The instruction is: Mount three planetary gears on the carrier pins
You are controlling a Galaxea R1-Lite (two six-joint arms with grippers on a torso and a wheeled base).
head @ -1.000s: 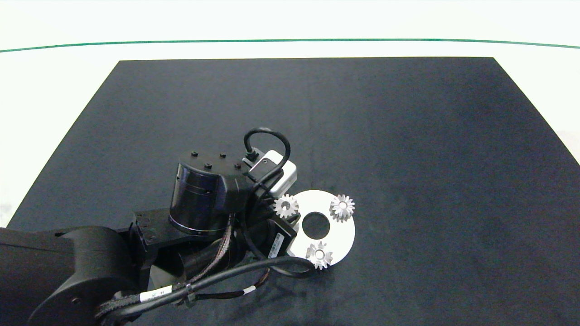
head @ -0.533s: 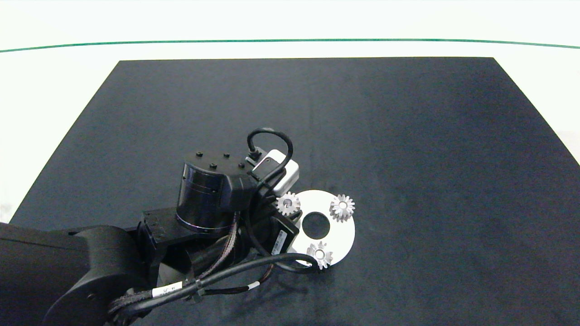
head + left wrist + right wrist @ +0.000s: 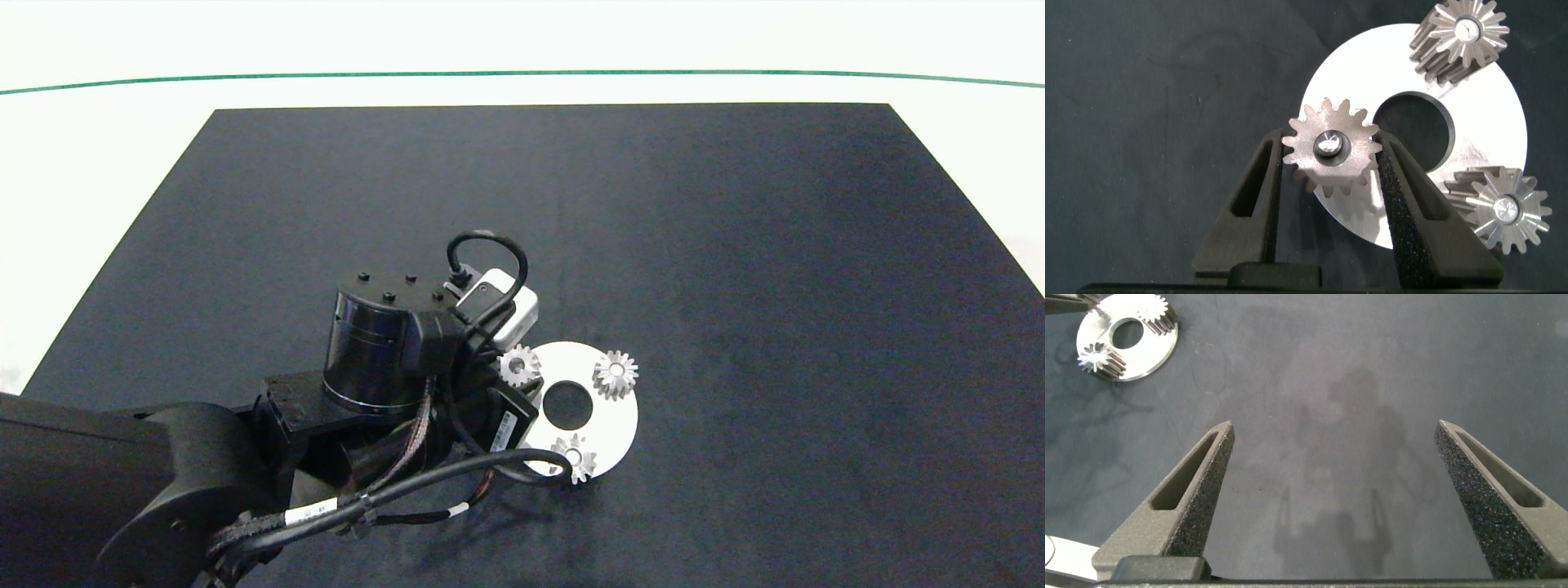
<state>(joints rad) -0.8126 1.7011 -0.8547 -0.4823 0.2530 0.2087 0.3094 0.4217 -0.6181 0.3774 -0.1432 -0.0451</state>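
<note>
Since a second ago the left arm has crept a little rightward and the third gear (image 3: 519, 365) has slid with it from the disc's left edge inward; the other two gears have not stirred. That third gear sits between the fingers of the left gripper (image 3: 1333, 163), whose dark pads (image 3: 1398, 192) pinch its toothed flanks; in its bore a bright pin end (image 3: 1328, 144) shows, so it seems at least started on its peg, though how deep it sits I cannot tell.

All three planetary gears lie on the white disc (image 3: 614, 416), about midway across the mat: one at the far right of the centre hole (image 3: 616, 374), one at the near edge (image 3: 574, 457), the held one at the far left; the disc rests flat. Each gear's axis, its only real long direction, stands upright along its pin; the flat faces look up toward the head camera, teeth pointing outward all round. In the left wrist view the two free gears (image 3: 1462, 37) (image 3: 1503, 208) look leaned, which I take for perspective, not true tilt.

Risks, as I judge them: if the fingers part while the gear is only half down, it may cock on the peg and jam; a sideways pull on withdrawal could drag the light disc across the mat or lift the gear off again; the arm's cable (image 3: 522, 474) hangs just beside the near gear and could snag it.

The right gripper (image 3: 1331, 498) idles well apart over bare mat, fingers spread wide and empty.
</note>
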